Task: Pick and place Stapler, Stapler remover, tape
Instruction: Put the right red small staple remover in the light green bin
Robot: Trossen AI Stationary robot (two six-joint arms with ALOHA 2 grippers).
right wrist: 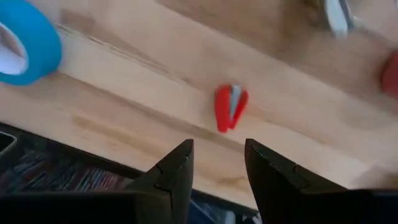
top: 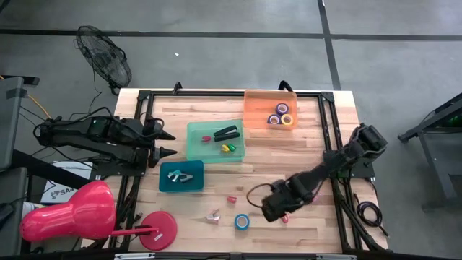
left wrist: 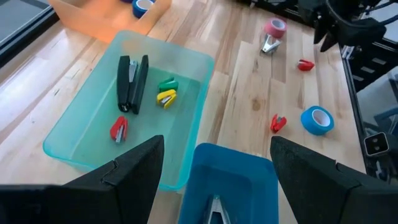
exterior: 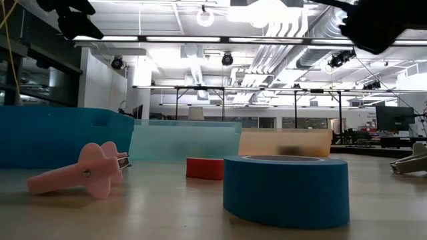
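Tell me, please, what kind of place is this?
Probably a robotics lab or workshop in an open, industrial hall. The low view shows exposed ceiling ducts and strip lights. A wooden table stands on a bare concrete floor, with sorting bins like the orange bin.

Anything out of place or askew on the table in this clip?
Nothing spilled or damaged. A few items lie loose outside the bins near the front edge: a blue tape roll, a pink staple remover on its side, and a small red stapler ahead of the right gripper.
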